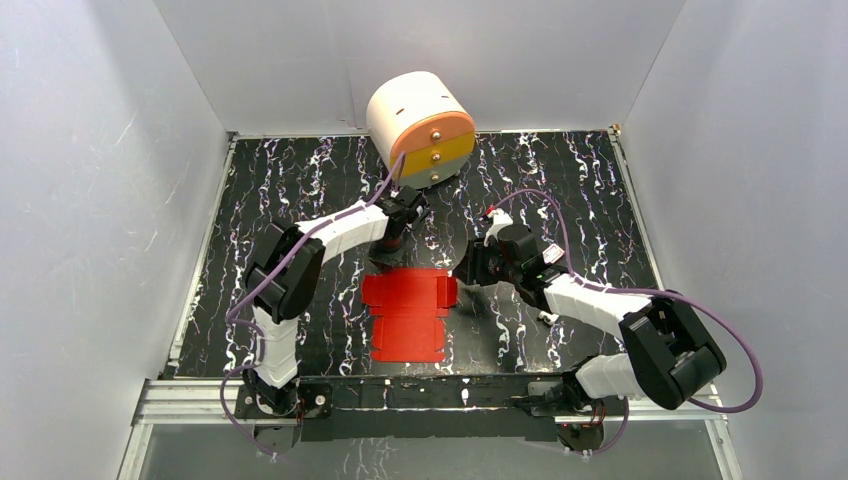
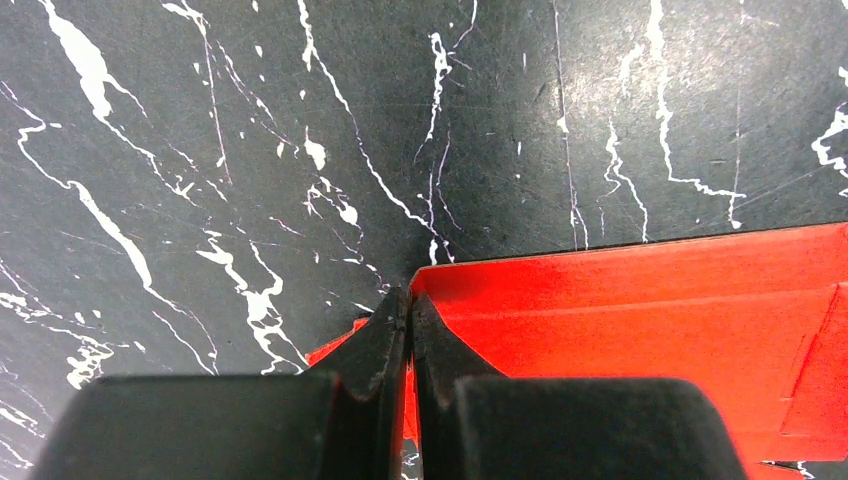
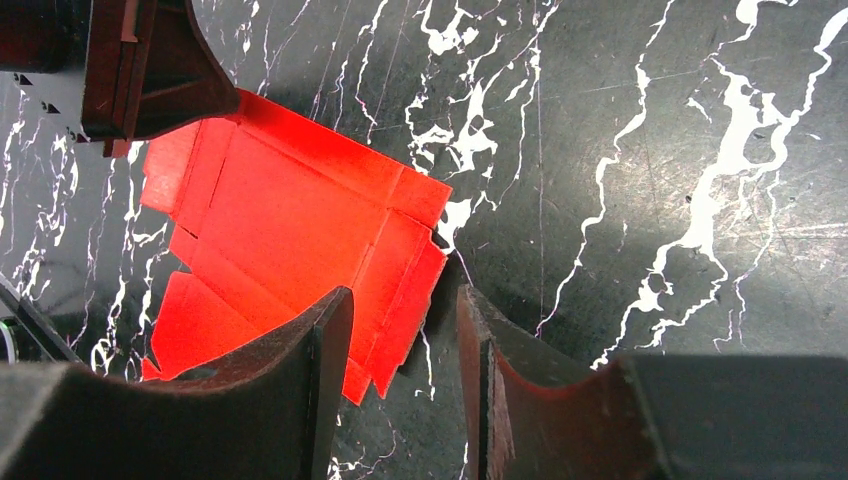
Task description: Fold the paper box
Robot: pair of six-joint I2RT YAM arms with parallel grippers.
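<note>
**Desk:** What could go wrong here?

**Photographer:** The paper box (image 1: 408, 315), a flat sheet at centre frame, could skid if the right gripper (image 3: 405, 292), half-open and empty, nudges its right flap. The left gripper (image 2: 408, 300) is closed tight at the sheet's upper-left corner. I cannot tell whether it pinches card.

**Desk:** Count?

**Photographer:** One sheet, two grippers, one drawer unit (image 1: 420, 128).

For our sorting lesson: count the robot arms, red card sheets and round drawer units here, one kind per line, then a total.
Arms: 2, left arm and right arm
Paper box: 1
Drawer unit: 1
Total: 4
</note>
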